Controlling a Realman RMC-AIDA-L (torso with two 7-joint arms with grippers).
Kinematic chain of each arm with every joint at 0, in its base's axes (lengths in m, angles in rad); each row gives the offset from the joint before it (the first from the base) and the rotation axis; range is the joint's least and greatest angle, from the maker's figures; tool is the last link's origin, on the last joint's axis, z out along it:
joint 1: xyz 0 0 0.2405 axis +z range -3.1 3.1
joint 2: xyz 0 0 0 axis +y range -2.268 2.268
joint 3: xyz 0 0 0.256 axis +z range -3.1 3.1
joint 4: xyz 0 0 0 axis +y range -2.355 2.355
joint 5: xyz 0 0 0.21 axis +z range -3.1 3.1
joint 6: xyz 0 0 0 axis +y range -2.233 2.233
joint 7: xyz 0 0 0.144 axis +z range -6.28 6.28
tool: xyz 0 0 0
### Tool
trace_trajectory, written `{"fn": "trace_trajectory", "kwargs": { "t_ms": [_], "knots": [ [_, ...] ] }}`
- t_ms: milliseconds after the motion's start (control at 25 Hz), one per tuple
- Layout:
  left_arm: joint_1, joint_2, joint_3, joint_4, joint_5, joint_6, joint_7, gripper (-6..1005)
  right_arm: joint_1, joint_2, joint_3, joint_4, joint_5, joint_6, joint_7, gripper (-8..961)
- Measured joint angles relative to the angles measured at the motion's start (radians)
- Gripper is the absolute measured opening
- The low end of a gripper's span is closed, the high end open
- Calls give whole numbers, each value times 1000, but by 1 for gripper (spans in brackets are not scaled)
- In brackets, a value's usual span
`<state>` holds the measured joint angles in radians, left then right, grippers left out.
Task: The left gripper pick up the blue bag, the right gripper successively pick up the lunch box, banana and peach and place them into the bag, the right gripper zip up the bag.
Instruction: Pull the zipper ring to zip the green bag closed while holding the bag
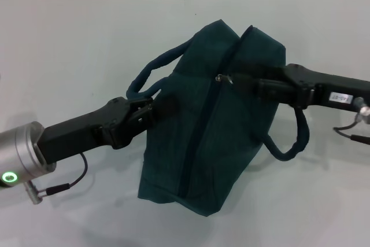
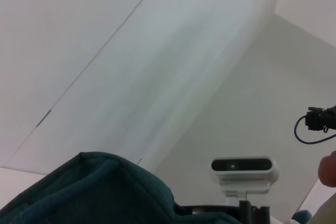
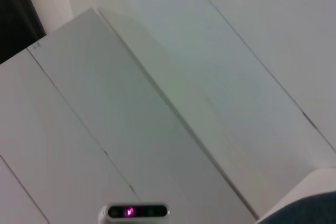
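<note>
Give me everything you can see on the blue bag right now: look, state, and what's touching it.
The blue bag is dark teal fabric, slumped and creased on the white table. Its zipper line runs along the top, looking closed along most of its length, with a metal ring pull near the far end. One loop handle arcs out on each side. The left gripper is at the bag's left side by the handle; the right gripper is right at the ring pull. No contents are visible.
</note>
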<state>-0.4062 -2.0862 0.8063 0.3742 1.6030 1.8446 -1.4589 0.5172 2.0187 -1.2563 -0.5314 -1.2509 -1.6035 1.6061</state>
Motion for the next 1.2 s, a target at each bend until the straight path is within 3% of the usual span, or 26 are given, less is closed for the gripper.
{"fn": "trace_trajectory", "kwargs": {
  "t_ms": [280, 1200],
  "knots": [
    [0, 0, -2, 3, 0, 1, 0, 65, 29, 3, -54, 2, 8, 23, 1, 777],
    [-14, 0, -3, 5, 0, -2, 0, 65, 21, -6, -66, 6, -2, -31, 87, 741]
  ]
}}
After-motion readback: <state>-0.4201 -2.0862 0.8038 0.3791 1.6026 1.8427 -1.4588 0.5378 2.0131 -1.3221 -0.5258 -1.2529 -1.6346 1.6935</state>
